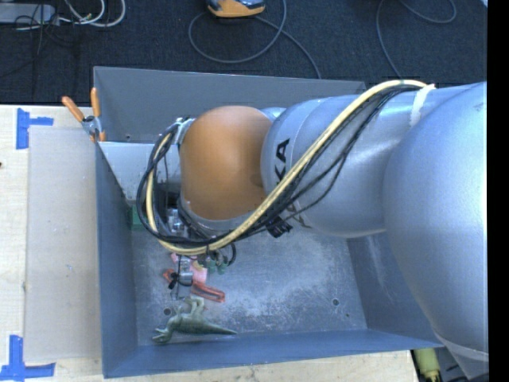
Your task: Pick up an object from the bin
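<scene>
Beside the claw, red plastic piece

gripper low over red thing, bin lower left | green toy, perhaps a dinosaur, near front wall

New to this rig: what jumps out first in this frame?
The silver arm with its orange cover looms over the bin from the right. Under the cover, the pincer hangs above a red piece on the floor's lower left. A green lizard-like toy lies just below it by the near wall.
</scene>
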`<state>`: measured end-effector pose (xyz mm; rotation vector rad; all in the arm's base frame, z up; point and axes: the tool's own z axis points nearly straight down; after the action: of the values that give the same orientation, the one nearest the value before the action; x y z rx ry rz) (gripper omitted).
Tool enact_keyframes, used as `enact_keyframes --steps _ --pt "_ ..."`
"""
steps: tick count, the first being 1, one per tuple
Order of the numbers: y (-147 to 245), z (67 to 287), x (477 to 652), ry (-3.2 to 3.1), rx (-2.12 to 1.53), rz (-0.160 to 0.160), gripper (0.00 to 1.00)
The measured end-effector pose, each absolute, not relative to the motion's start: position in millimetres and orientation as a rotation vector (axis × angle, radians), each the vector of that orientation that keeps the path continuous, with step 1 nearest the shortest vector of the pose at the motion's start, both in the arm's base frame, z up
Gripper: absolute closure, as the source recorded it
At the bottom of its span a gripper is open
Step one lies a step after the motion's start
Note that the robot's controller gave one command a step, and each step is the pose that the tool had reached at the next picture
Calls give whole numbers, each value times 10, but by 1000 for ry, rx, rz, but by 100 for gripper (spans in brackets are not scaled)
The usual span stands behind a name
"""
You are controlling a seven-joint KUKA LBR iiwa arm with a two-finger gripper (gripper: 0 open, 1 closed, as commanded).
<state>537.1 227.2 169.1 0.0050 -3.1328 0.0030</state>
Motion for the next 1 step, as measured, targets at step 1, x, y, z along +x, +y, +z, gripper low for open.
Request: enact_keyframes --steps 1 --pt "2262 1737 5392 -3141 -2 0 0"
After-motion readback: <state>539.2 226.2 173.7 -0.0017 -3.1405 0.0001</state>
